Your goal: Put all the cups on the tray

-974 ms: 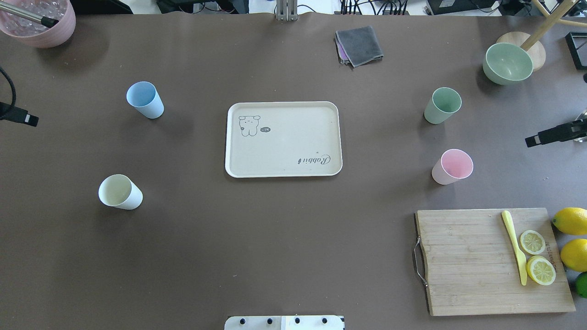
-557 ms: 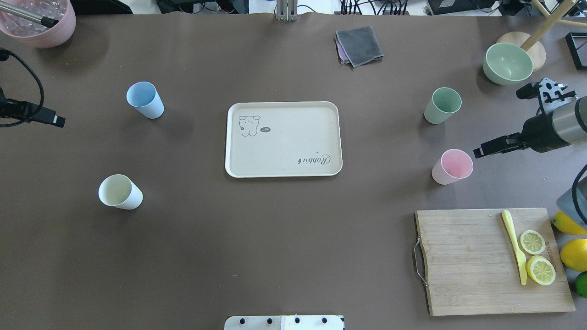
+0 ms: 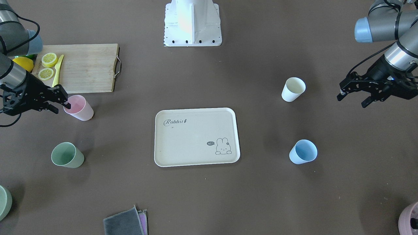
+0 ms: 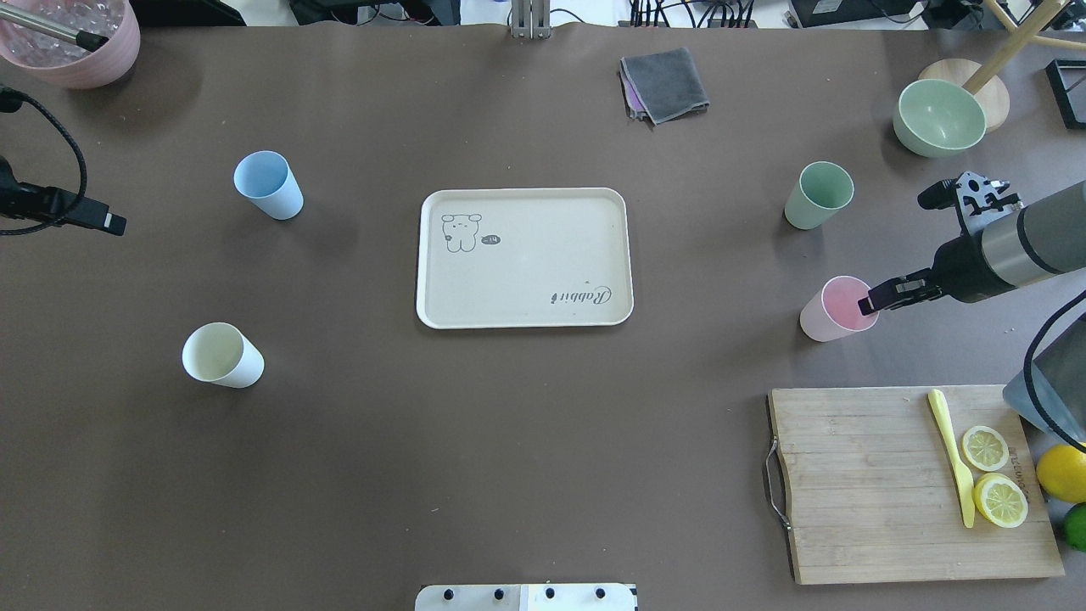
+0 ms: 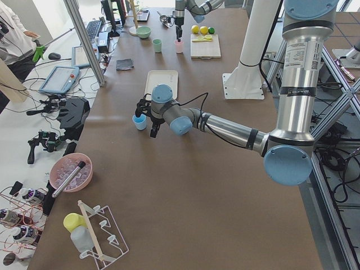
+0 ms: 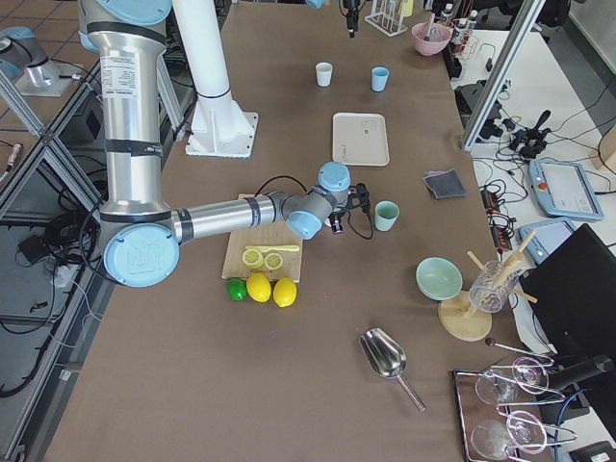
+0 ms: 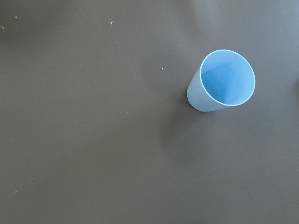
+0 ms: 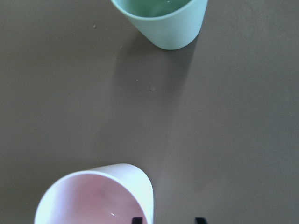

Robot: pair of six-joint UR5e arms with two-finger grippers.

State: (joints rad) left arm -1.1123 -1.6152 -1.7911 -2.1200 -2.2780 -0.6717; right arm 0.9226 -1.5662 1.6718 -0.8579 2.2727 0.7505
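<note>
Pink cup (image 4: 827,314) upright, long axis vertical, mouth upward

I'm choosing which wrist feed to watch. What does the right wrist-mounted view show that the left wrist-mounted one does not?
Only the right wrist view: the pink cup close under the camera, the green cup beyond it, and the tips of the open right pincer at the bottom edge. Only the left wrist view: the blue cup, standing alone. Both: upright cups on the brown table.

Tray (image 3: 196,153): "Rabbit" script, "hi~" bubble.
</note>
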